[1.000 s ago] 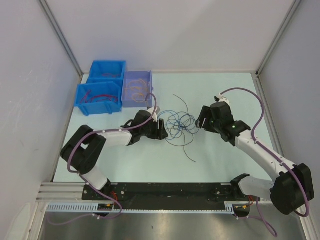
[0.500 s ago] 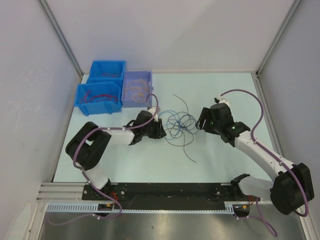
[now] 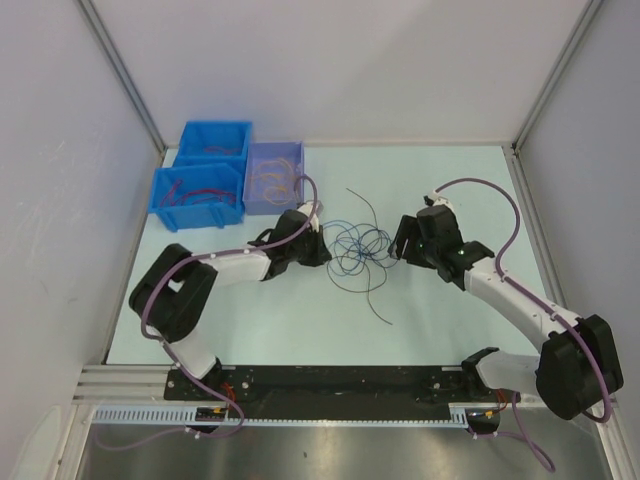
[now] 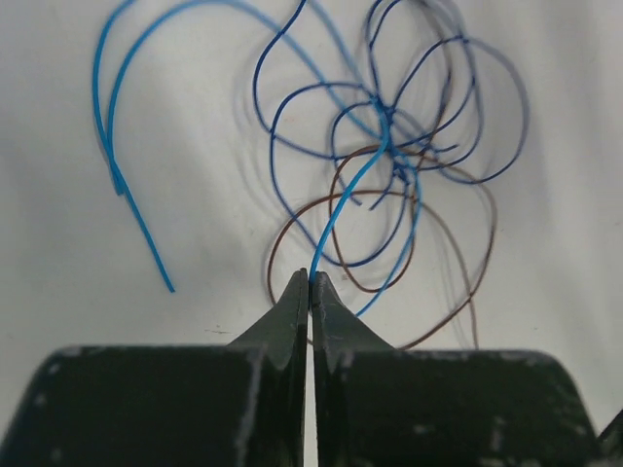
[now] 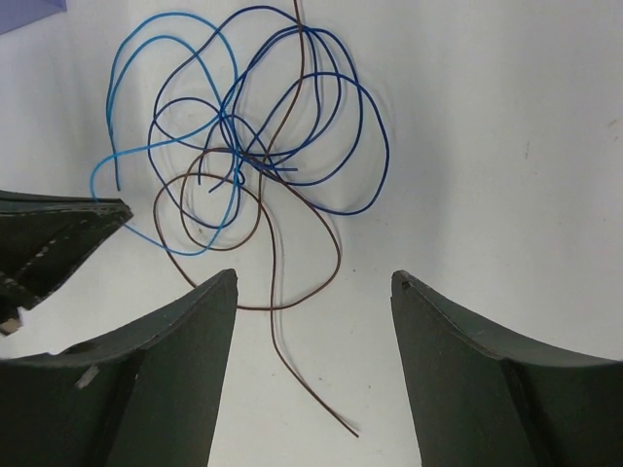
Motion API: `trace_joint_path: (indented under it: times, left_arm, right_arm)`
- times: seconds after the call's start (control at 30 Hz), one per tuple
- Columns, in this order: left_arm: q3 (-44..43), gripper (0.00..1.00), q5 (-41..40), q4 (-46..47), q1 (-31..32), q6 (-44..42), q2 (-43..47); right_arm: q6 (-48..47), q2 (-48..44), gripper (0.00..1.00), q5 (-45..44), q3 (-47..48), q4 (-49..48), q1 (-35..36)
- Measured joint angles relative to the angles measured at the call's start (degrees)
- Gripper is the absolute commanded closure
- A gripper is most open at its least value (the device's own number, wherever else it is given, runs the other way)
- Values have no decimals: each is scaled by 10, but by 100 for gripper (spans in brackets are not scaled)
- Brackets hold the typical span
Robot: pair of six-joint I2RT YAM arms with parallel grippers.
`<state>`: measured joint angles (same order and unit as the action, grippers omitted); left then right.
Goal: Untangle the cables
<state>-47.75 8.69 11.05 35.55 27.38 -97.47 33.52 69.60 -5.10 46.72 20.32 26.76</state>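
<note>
In the left wrist view a middle stretch of the light blue cable (image 4: 347,193) is lost between the pressed-together fingers of the left gripper (image 4: 310,282), and several loops of the cables (image 4: 379,103) run off the top edge. The right wrist view cuts the brown cable (image 5: 263,308) at its top edge and the right gripper (image 5: 313,279) at the bottom. From above, single strands in the knot and whatever lies in the bins (image 3: 200,216) are too small to tell.

Three views of one table (image 3: 450,190): one overhead, two close at the wrists.
The fixed camera looks down from above the near edge, taking in the whole surface. Both wrist cameras sit low and near, facing the same cables (image 3: 358,248) from opposite sides.
</note>
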Motion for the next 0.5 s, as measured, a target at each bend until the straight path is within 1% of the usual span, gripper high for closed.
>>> trace_joint_path:
  times: [0.13, 0.27, 0.33, 0.5]
  left_arm:
    - [-31, 100, -10, -50, 4, -5, 51]
    - [-96, 100, -17, -99, 11, -17, 113]
    - [-156, 100, -22, -129, 13, -28, 129]
    - [-368, 100, -37, -214, 14, -60, 128]
  right_arm:
    - [-10, -1, 31, 4, 0, -7, -2]
    - [-19, -7, 31, 10, 0, -13, -5]
    - [-22, -14, 31, 12, 0, -14, -8]
    - [-23, -26, 31, 13, 0, -14, -15]
